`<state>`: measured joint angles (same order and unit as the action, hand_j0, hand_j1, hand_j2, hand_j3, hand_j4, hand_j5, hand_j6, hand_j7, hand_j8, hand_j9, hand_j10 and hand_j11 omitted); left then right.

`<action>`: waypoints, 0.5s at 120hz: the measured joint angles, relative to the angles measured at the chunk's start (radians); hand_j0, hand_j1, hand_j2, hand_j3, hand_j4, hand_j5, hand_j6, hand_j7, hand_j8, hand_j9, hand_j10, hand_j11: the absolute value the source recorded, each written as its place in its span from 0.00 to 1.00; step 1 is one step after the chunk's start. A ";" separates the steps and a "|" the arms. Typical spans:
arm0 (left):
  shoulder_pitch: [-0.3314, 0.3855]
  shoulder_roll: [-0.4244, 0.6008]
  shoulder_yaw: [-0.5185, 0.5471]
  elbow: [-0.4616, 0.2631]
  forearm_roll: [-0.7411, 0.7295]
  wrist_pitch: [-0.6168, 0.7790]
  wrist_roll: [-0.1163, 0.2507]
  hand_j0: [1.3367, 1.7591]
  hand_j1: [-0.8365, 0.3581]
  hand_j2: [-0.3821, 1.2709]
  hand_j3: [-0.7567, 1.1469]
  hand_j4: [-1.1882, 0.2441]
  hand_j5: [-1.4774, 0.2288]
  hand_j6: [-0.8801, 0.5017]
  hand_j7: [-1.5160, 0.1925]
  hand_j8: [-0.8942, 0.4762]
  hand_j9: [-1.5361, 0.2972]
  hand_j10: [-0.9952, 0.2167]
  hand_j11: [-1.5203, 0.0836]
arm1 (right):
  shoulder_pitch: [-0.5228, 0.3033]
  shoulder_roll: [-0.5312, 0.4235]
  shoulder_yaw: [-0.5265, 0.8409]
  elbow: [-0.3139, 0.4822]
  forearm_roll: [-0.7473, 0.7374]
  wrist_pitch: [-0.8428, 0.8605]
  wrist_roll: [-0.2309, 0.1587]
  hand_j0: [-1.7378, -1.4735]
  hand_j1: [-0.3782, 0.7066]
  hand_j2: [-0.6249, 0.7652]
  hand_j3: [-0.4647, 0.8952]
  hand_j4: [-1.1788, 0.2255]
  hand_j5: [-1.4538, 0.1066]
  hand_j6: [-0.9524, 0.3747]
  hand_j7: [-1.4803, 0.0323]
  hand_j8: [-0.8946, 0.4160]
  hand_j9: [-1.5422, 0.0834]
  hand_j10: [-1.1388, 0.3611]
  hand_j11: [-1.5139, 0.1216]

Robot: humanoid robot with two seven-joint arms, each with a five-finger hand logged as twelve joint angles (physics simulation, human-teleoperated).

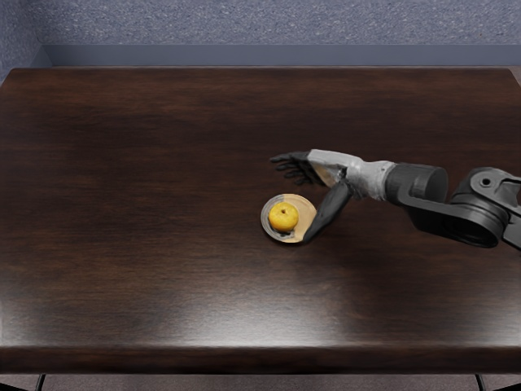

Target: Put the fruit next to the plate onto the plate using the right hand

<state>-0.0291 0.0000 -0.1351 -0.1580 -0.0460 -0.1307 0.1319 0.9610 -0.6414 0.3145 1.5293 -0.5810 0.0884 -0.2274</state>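
A wide, dark brown wooden table point(122, 204) fills most of the view, seen from above at a slant. Its polished top catches a soft sheen toward the front edge. Behind it stands a speckled blue-grey wall point(285, 20) with a plain, darker band along its foot.

A little right of the table's centre sits a small round plate point(304, 207) with a tan face and a pale grey rim. A round yellow-orange fruit point(283, 217) rests on the plate, slightly toward its left side. It looks like a yellow apple, with a stem dimple on top. The fruit lies wholly inside the rim.

The robot's right arm point(440, 199) reaches in from the right edge of the view. It shows bulky dark grey joints first, then a dark cylindrical forearm, then a lighter grey wrist. The right hand point(326, 171) hovers just behind and to the right of the plate. Its dark fingers point(289, 167) are stretched out flat and slightly fanned, pointing left over the bare tabletop beyond the plate's far rim. The dark thumb point(328, 210) angles down and forward, away from the fingers. Its tip reaches the plate's right rim, though I cannot tell whether it actually touches.

The hand is spread apart and grips nothing. A strip of tan plate shows between the thumb and the fruit, so the two are separate.
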 joint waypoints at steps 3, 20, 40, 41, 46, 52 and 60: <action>0.000 0.000 0.000 0.000 0.000 0.000 0.000 0.76 0.99 0.23 0.40 0.83 0.87 0.64 0.89 0.65 0.84 0.82 0.95 | -0.002 -0.010 0.013 0.000 0.012 0.018 0.002 0.30 0.13 0.44 0.34 0.77 0.85 0.65 0.90 0.61 0.87 0.70 0.85; 0.000 0.000 0.000 0.000 0.000 0.000 0.000 0.76 0.99 0.23 0.40 0.83 0.87 0.64 0.89 0.65 0.84 0.82 0.95 | -0.016 -0.079 0.084 -0.007 0.100 0.163 0.018 0.30 0.08 0.45 0.34 0.81 0.89 0.68 0.94 0.65 0.91 0.73 0.89; 0.000 0.000 0.000 0.000 0.000 0.000 0.000 0.76 0.99 0.23 0.40 0.83 0.87 0.64 0.89 0.65 0.84 0.82 0.95 | -0.023 -0.184 0.122 -0.101 0.264 0.428 0.023 0.30 0.05 0.45 0.34 0.82 0.91 0.70 0.96 0.67 0.93 0.74 0.91; 0.000 0.000 0.000 0.000 0.000 0.000 0.000 0.76 0.99 0.23 0.40 0.83 0.87 0.64 0.89 0.65 0.84 0.82 0.95 | -0.023 -0.190 0.123 -0.107 0.269 0.435 0.023 0.30 0.05 0.45 0.34 0.82 0.91 0.70 0.96 0.67 0.93 0.75 0.91; 0.000 0.000 0.000 0.000 0.000 0.000 0.000 0.76 0.99 0.23 0.40 0.83 0.87 0.64 0.89 0.65 0.84 0.82 0.95 | -0.024 -0.215 0.126 -0.138 0.298 0.464 0.023 0.30 0.04 0.45 0.34 0.83 0.92 0.70 0.96 0.67 0.94 0.75 0.91; 0.000 0.000 0.000 0.000 0.000 0.000 0.000 0.76 0.99 0.23 0.40 0.83 0.87 0.64 0.89 0.65 0.84 0.82 0.95 | -0.026 -0.241 0.128 -0.181 0.332 0.486 0.024 0.30 0.04 0.45 0.34 0.83 0.92 0.71 0.97 0.67 0.94 0.75 0.92; 0.000 0.000 0.000 0.000 0.000 0.000 0.000 0.76 0.99 0.23 0.40 0.83 0.87 0.64 0.89 0.65 0.84 0.82 0.95 | -0.028 -0.264 0.130 -0.240 0.366 0.504 0.024 0.30 0.04 0.45 0.34 0.83 0.92 0.71 0.97 0.68 0.94 0.75 0.92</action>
<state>-0.0291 0.0000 -0.1352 -0.1580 -0.0459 -0.1308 0.1319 0.9326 -0.9054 0.4442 1.2892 -0.2149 0.5920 -0.2039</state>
